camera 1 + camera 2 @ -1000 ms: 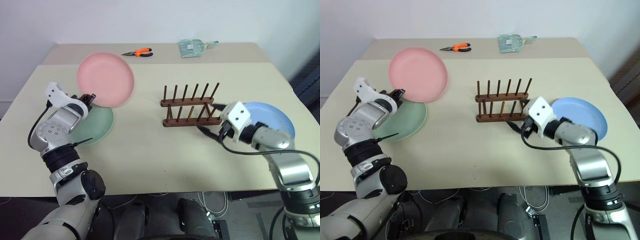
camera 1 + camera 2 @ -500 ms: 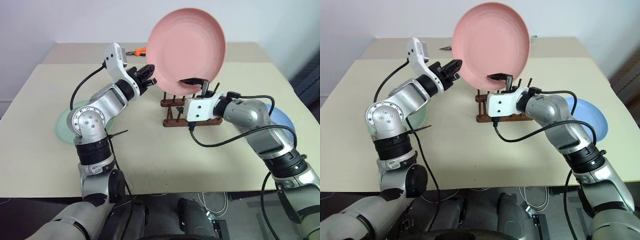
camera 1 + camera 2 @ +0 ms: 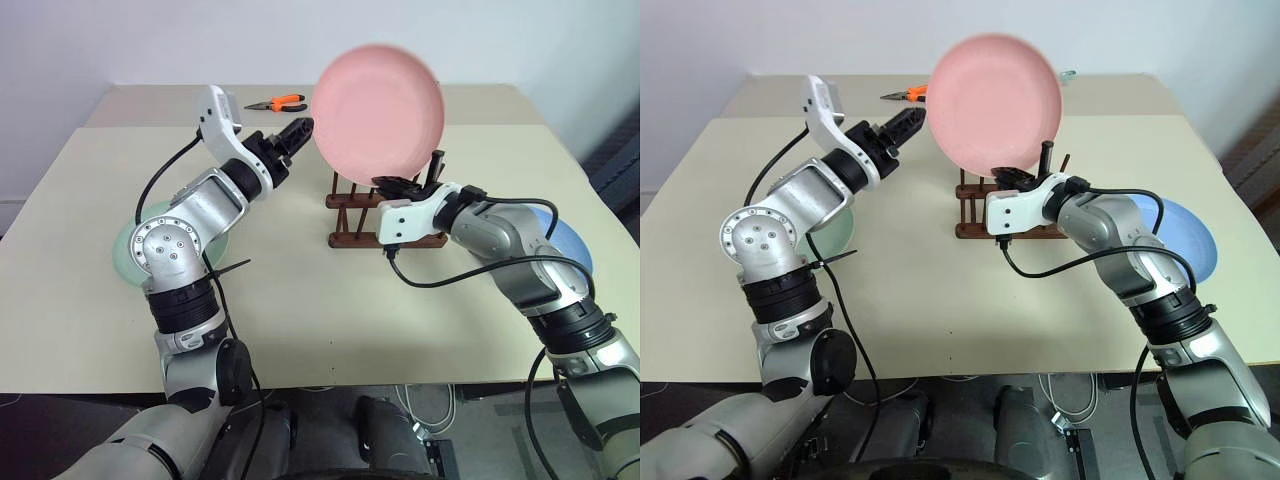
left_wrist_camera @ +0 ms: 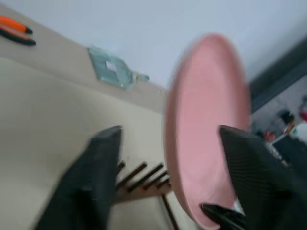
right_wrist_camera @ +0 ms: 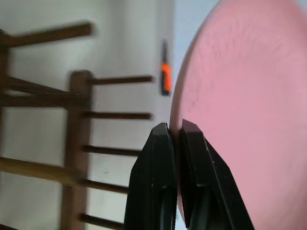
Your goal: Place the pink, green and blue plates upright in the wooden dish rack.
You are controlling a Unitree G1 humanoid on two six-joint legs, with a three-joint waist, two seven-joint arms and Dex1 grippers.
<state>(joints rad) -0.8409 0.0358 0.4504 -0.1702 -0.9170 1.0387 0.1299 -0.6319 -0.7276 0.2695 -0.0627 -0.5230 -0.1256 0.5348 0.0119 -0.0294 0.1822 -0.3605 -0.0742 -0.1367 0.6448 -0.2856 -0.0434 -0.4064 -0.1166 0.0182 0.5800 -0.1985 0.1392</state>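
Now the right gripper (image 3: pixel 1023 181) pinches the bottom rim of the pink plate (image 3: pixel 992 103), holding it upright over the wooden dish rack (image 3: pixel 1012 212) mid-bench, likely to slot it between pegs, while the left gripper (image 3: pixel 908 122) stands open beside its edge.

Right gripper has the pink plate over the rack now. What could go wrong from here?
The right gripper pinches the pink plate only at its bottom rim, so it could swing or slip. The left gripper, open, sits close beside it and might knock it. Lowering off-line could tip the wooden dish rack.
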